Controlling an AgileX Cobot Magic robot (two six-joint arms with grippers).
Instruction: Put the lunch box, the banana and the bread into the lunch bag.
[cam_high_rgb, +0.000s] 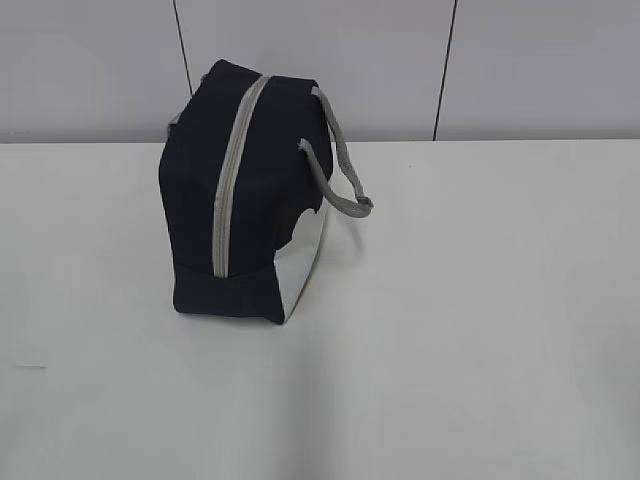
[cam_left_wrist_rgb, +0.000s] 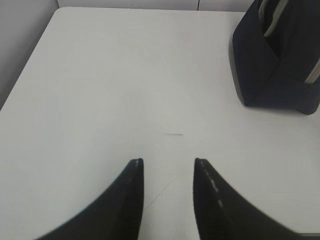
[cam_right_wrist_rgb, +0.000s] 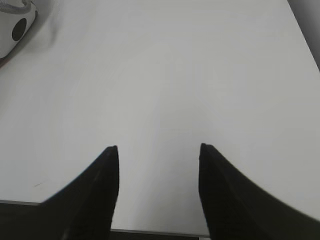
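We see only the lunch bag (cam_high_rgb: 245, 195) standing left of centre on the table (cam_high_rgb: 480, 350), zipper (cam_high_rgb: 232, 170) apparently shut; no food is visible. Both hands (left hand (cam_left_wrist_rgb: 165, 165), right hand (cam_right_wrist_rgb: 159, 150)) hover apart, empty. Opening the bag likely comes first.

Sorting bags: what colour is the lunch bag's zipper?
Light grey zipper on the navy fabric lunch bag; exterior view.

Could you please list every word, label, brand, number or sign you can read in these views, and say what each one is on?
None: no readable text appears in any view.
The lunch bag shows only plain navy fabric, a grey zipper and a white lower panel.
A dark round spot on the panel in the right wrist view is no letter.
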